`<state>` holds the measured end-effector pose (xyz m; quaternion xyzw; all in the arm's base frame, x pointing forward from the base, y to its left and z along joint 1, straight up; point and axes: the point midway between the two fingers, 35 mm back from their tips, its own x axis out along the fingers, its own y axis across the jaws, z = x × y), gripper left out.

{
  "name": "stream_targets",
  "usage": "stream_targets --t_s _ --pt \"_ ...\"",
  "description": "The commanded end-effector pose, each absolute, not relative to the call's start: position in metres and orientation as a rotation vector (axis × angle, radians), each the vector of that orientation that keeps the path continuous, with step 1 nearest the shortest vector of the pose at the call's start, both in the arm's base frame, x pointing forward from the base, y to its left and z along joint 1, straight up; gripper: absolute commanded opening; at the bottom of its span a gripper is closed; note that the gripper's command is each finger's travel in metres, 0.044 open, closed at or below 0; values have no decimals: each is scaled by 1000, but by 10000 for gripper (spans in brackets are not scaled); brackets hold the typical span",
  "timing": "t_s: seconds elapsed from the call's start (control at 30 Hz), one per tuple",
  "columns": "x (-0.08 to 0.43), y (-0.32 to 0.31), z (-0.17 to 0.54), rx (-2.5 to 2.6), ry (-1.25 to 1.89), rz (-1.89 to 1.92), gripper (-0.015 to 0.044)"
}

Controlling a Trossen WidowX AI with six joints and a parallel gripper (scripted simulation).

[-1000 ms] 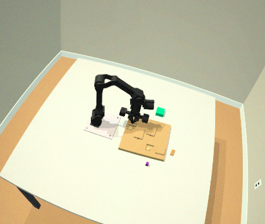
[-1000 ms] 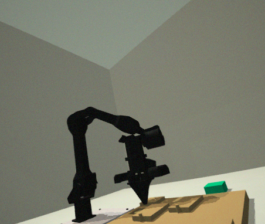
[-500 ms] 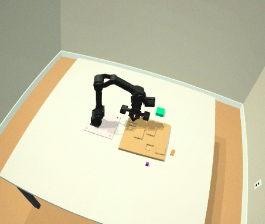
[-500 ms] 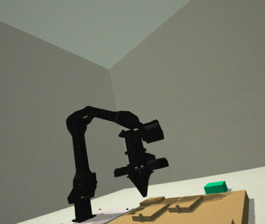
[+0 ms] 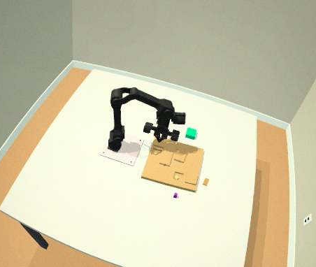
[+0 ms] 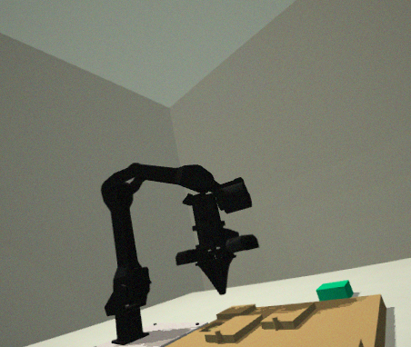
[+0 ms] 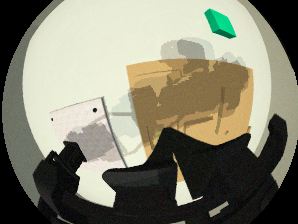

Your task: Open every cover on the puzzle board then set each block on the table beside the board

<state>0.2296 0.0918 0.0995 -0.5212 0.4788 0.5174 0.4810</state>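
The tan puzzle board (image 5: 155, 172) (image 6: 338, 327) (image 7: 242, 82) lies flat on the table. Raised covers stand on it, one (image 5: 166, 160) (image 6: 235, 328) near its middle and another (image 5: 180, 157) (image 6: 289, 316) beside that. A flat cover (image 5: 191, 179) is at the near right corner, beside an open well (image 5: 177, 175). A second recess (image 5: 156, 152) is at the left; whether it holds a block is unclear. The green block (image 5: 191, 133) (image 6: 335, 291) (image 7: 220, 24), purple block (image 5: 175, 195) and orange block (image 5: 205, 182) rest on the table off the board. My gripper (image 5: 159, 140) (image 6: 222, 292) (image 7: 166, 131) is shut and empty above the board's far left part.
The pale base plate (image 5: 120, 159) (image 7: 62, 117) under the arm lies left of the board. The arm arches over from it and shades the far part of the board. The table edge (image 5: 57, 231) is in front.
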Motion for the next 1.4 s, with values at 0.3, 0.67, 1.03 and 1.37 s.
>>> stream_targets --t_s 0.3,0.67,1.03,1.37 --pt "276 83 110 -1270 1159 1256 0" --pt "327 63 116 -1270 1150 1248 0" --pt "327 63 116 -1270 1150 1248 0" --pt "327 63 116 -1270 1150 1248 0"
